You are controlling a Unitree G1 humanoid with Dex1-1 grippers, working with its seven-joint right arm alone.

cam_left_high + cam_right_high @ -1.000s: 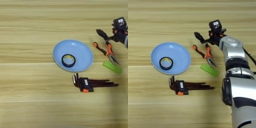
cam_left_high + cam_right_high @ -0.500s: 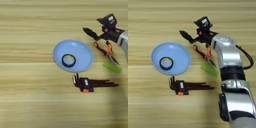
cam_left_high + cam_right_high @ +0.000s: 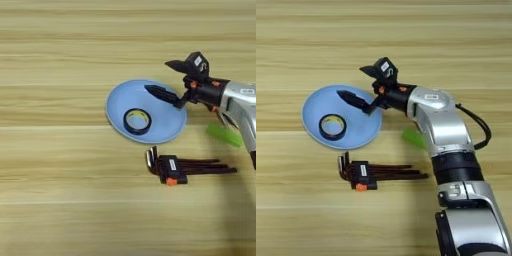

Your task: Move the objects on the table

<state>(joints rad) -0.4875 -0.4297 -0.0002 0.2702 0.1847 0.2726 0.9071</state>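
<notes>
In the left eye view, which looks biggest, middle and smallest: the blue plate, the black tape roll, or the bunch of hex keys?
1. Round light blue plate, biggest.
2. Black hex key set with orange clip, long but narrow.
3. Black tape roll with yellowish core, smallest, lying inside the plate.

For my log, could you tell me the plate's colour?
Light blue; the plate shows best in the left eye view.
</notes>
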